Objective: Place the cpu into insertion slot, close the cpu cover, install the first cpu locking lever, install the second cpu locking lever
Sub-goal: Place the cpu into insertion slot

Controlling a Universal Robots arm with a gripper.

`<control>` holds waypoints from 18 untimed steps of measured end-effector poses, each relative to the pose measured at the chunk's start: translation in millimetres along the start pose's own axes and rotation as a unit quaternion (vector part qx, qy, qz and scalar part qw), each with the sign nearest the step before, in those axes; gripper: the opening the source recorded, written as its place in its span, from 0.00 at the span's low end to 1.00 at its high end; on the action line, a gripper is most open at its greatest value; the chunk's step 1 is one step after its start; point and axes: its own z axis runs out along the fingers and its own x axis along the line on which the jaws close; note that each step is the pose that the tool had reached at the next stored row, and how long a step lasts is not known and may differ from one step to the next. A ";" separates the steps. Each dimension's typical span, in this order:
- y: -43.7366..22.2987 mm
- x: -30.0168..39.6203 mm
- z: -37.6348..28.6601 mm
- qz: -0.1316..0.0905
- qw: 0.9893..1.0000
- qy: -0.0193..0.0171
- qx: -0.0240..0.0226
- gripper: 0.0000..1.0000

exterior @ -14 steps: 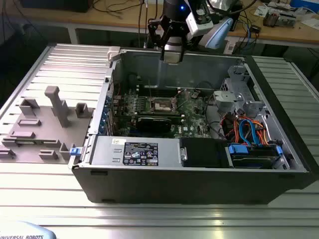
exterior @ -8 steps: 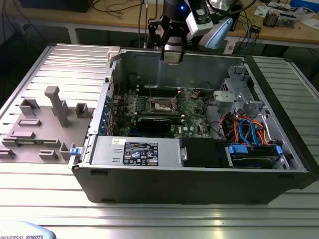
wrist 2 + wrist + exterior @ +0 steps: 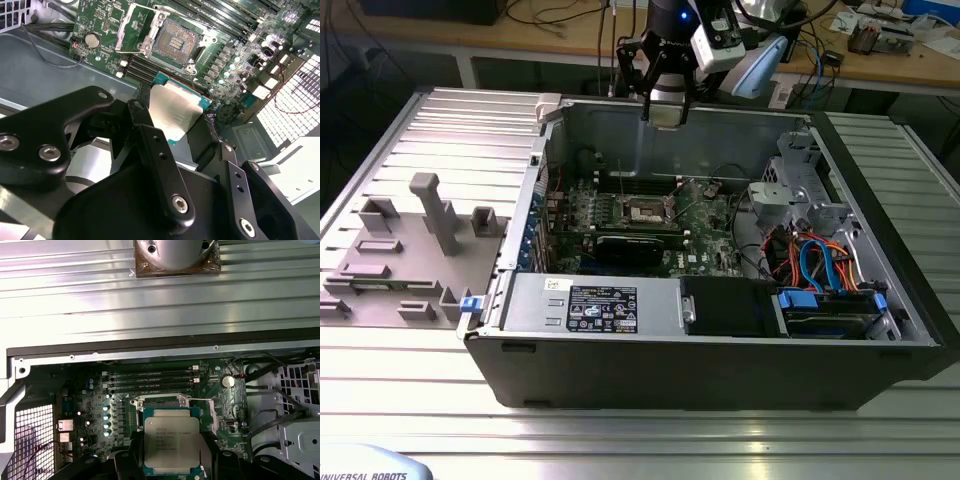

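Note:
My gripper (image 3: 665, 112) hangs above the back wall of the open computer case (image 3: 720, 350), high over the motherboard. It is shut on the cpu (image 3: 175, 114), a flat square chip with a silver-grey top (image 3: 171, 442), held by its edges between the black fingers (image 3: 150, 145). The insertion slot (image 3: 175, 42) lies bare below on the green board, a dark square recess with a silvery rim (image 3: 645, 211). The cpu cover (image 3: 132, 30) stands swung open at one side of the slot. In the first wrist view the cpu hides most of the slot (image 3: 160, 402).
A long black card (image 3: 635, 245) lies just in front of the slot. A power supply (image 3: 590, 305) and a drive bay with blue and orange cables (image 3: 820, 270) fill the case's front. Memory slots (image 3: 150, 377) run beside the socket. A grey fixture plate (image 3: 410, 250) sits outside, at the exterior view's left.

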 end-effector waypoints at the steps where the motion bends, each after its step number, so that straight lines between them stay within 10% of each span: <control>1: 0.0 0.0 0.0 0.000 1.000 0.000 0.000 0.54; 18: 0.0 0.0 0.1 0.023 1.000 -0.002 0.000 0.54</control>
